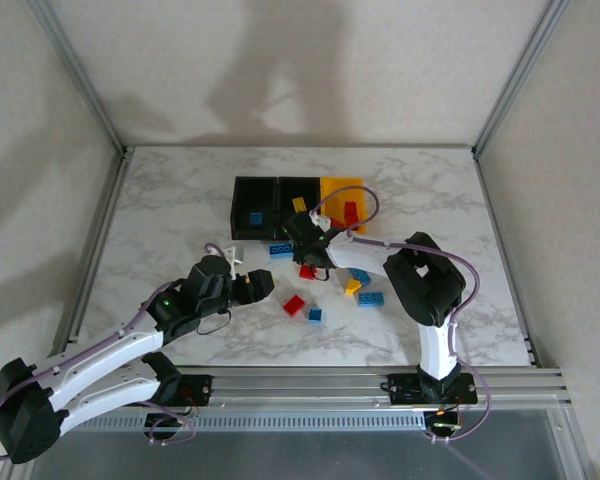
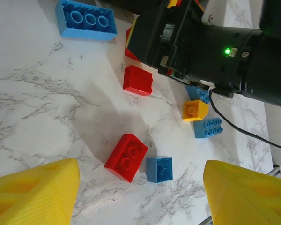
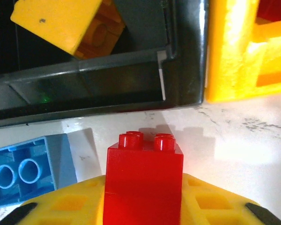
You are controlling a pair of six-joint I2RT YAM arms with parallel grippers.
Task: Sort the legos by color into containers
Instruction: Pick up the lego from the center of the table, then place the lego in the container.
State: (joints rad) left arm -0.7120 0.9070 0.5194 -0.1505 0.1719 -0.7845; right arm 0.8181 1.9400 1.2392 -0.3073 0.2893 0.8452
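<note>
Table point(image 1: 170, 230): white marble top; the bins stand at its far middle, with loose bricks in front of them.
Bins point(image 1: 279, 200): joined row. The left black one holds a blue brick point(image 1: 254, 217), the middle black one a yellow brick point(image 3: 61, 21), the yellow-orange one red bricks point(image 1: 351, 210).
Left gripper point(image 2: 140, 187): fingers wide apart with nothing between them, to the left of a loose red brick point(image 2: 126, 157) just beside a small blue brick point(image 2: 159, 169).
Right gripper point(image 1: 305, 262): clamped on a held red brick point(image 3: 144, 180), studs up, just in front of the middle bin; probably clear of the table.

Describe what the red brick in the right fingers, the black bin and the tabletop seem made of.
The red brick looks glossy moulded plastic: crisp studs, sheen. The black bin, smooth semi-gloss plastic: reflective wall. The tabletop, marble-patterned; stone or laminate unclear.
</note>
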